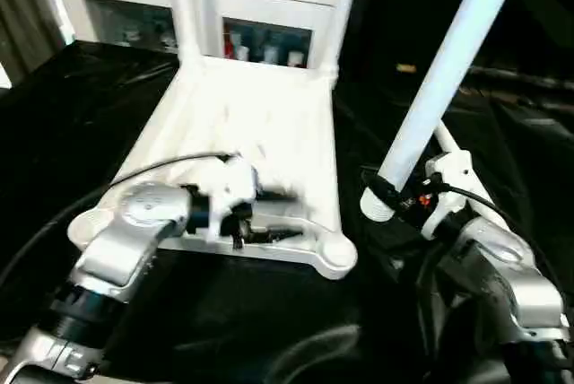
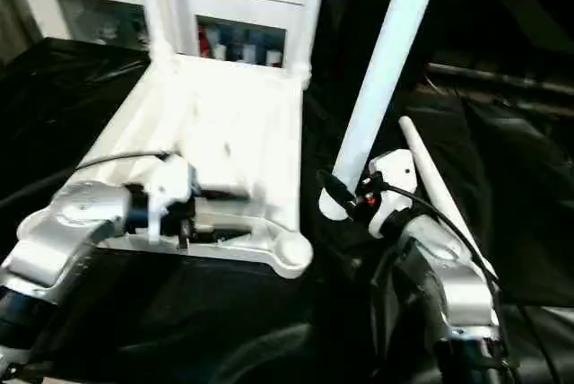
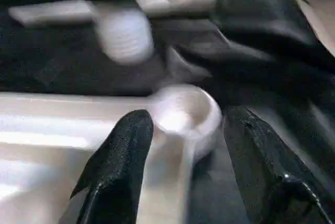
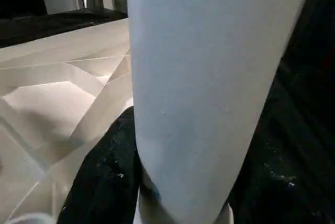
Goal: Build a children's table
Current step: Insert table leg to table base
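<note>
White plastic makes the whole children's table. Its tabletop (image 1: 260, 124) lies upside down on the black-draped bench (image 1: 72, 106), ribs facing up, and two legs (image 1: 184, 7) already stand upright in the far corner sockets. The near right socket (image 1: 334, 254) is empty, a round cup at the corner. I can see the near left corner, just left of the left arm.

A third leg (image 1: 444, 70) is pinched by the right tool (image 1: 395, 196) near its thick lower end. It leans upward and to the right, and its foot hangs just beside the empty socket, a little to the right of it. The fourth leg (image 2: 435, 182) lies on the bench behind the right forearm.

The left tool (image 3: 183, 145) has its fingers (image 3: 120, 166) spread and holds nothing. It hovers over the near edge of the tabletop, pointing toward the empty socket.

By my judgement the leg is light, hollow and stiff, but its smooth tapered surface is slippery, so a grip near the thick end gives the best control. Being long, it will swing easily at the top. The tabletop is also light and can slide on the cloth when the leg is pushed in, so the left tool should probably press on the rim beside the socket.
</note>
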